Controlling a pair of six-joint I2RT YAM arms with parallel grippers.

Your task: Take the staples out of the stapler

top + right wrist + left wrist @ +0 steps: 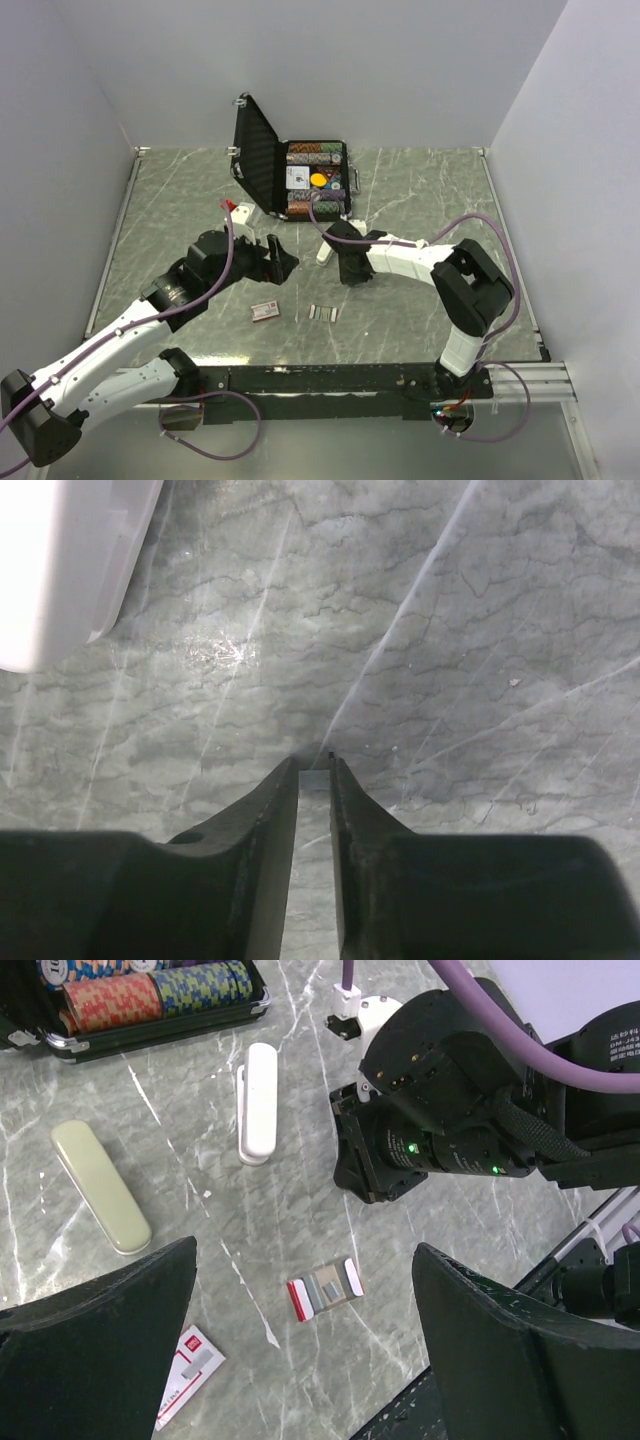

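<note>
Shows the right end effector (315, 765) pinched to a narrow slit low over the marbled surface (450, 630), without revealing whether anything sits between the tips, with a corner of the white stapler (60, 570) close by. Finds the left end effector (305, 1250) spread wide and empty above the staples (325, 1288), short grey strips lying flat on the surface, apart from the white stapler and the pale green stapler (100, 1185). Puts the red-and-white box (185, 1360) near those strips and the open case of poker chips (150, 995) farther off, beyond both staplers.
</note>
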